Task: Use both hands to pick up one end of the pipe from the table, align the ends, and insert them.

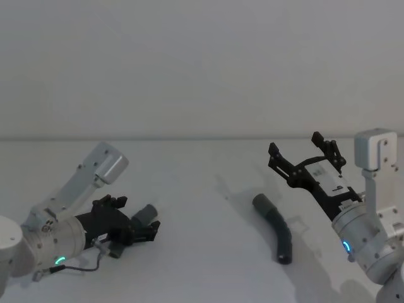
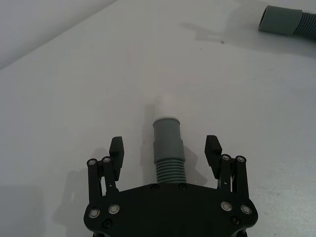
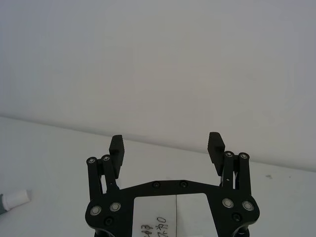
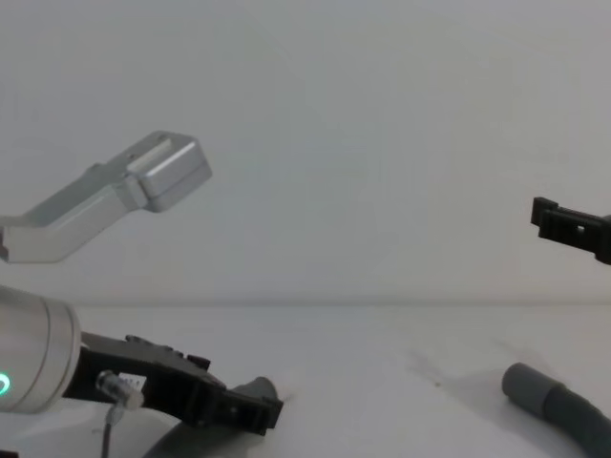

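**Head:** left gripper point(image 1: 134, 218) sits low at the near left of the table point(image 1: 189, 189), lying almost flat. Its jaws are on either side of the white-tipped cuff point(image 1: 146, 213). Right gripper point(image 1: 295, 145) is up in the air at the right, jaws spread wide with nothing in them. Socket cuff point(image 1: 260, 203) lies on the table below it and a little to its left. The ribbed pipe point(image 1: 282, 237) curves from that cuff toward the robot. I can't trace the run between the two ends here. There is bare table between the ends.

**Left wrist:** this adds the grip detail. Jaws are wide and the pads point(image 2: 213, 148) stand off the white-tipped cuff point(image 2: 168, 140) with a gap on each side, so it is straddled, not clamped. The white tip point(image 2: 165, 106) points away from the palm and the ribs run back under it. Socket cuff point(image 2: 279, 22) is well apart at the frame corner, across open table.

**Right wrist:** fingers point(image 3: 117, 147) are wide with empty air between them. Behind them are the wall point(image 3: 158, 59) and the line where it meets the table. The white tip point(image 3: 15, 199) pokes in at one edge, far off.

**Chest:** this gives heights from the side. Left gripper point(image 4: 258, 405) is at table level. One right fingertip point(image 4: 549, 212) is high at the right edge, well above the socket cuff point(image 4: 528, 385) resting on the table. There is open air and bare table between the two sides.
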